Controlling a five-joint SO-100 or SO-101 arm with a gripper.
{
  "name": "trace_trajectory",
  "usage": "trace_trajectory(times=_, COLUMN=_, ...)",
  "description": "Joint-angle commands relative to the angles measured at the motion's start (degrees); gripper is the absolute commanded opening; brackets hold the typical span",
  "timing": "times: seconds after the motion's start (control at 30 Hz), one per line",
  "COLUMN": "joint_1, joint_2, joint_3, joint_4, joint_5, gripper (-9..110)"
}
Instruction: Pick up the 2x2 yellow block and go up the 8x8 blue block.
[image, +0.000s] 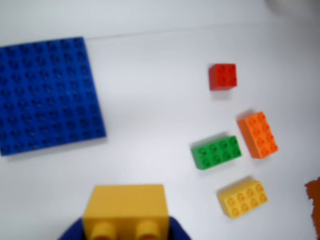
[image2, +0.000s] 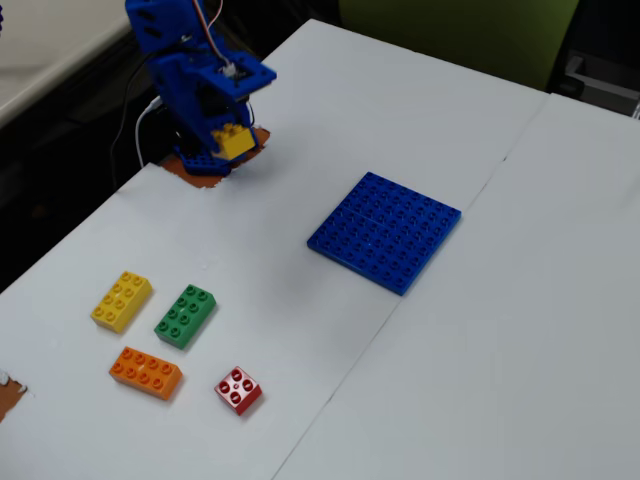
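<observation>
so the arm's got the 2x2 yellow block (image2: 233, 141) pinched in its gripper (image2: 231, 146), held up in the air at the upper left of the fixed view, well off the table. In the wrist view the same brick fills the bottom centre of the frame with the blue fingers (image: 176, 231) pressed in on either side of it. The 8x8 blue block (image2: 385, 230) is sitting flat in the middle of the fixed view, well apart from the arm, and nothing is on it yet

what I'd worry about from here, just my read:

- in the wrist view the brick looks a bit twisted relative to the plate's edges (image: 47, 95), so if it comes down like that the studs won't line up and it'll just perch crooked or skate off
- can't tell how deep the grip is. If it's only on the lower edge, the swing across could rotate it in the jaws
- pushing down on a thin plate that isn't fixed could shove it along the table (image2: 520, 330)

the leftover bricks (longer yellow one (image2: 122, 300), green (image2: 185, 316), orange (image2: 146, 372), red (image2: 238, 390)) are all down at lower left, away from the path, so no collision risk there
</observation>
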Motion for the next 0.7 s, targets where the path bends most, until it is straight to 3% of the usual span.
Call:
trace_trajectory(times=0.0, joint_1=-6.33, joint_2=4.57, joint_3=-5.54, joint_4=0.0, joint_5=13.45, gripper=0)
trace_trajectory(times=0.17, joint_1=-14.77, joint_2=2.81, joint_3=-17.84, joint_4=0.0, joint_5=25.58, gripper=0)
trace_trajectory(times=0.43, joint_1=-22.94, joint_2=-20.39, joint_3=-53.0, joint_4=-0.62, joint_5=31.29, gripper=0)
trace_trajectory(times=0.67, joint_1=-26.02, joint_2=-31.9, joint_3=-55.37, joint_4=-11.25, joint_5=29.09, gripper=0)
